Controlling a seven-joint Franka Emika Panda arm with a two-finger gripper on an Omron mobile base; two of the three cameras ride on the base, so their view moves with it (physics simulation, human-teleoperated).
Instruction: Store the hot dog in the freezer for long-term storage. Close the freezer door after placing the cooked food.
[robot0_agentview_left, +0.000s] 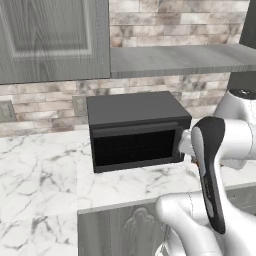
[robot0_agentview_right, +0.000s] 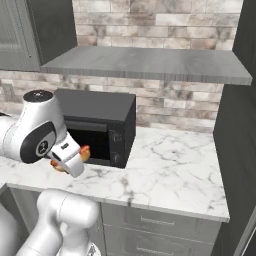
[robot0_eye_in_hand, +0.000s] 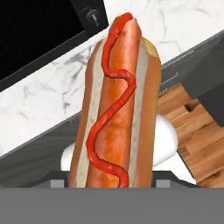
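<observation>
Claw (robot0_agentview_right: 75, 161) is holding the hot dog (robot0_eye_in_hand: 116, 105) tight, mid-frame in hand view, w/ black microwave (robot0_agentview_left: 135, 130) sitting at upper left on the marble counter (robot0_agentview_right: 170, 170).

Nothing here can be read. The microwave (robot0_agentview_right: 97, 131) front carries no brand or numbers that I can make out, its knob (robot0_eye_in_hand: 92, 16) has no markings, and the hot dog (robot0_eye_in_hand: 116, 109) bears just a plain squiggle of red sauce.
</observation>
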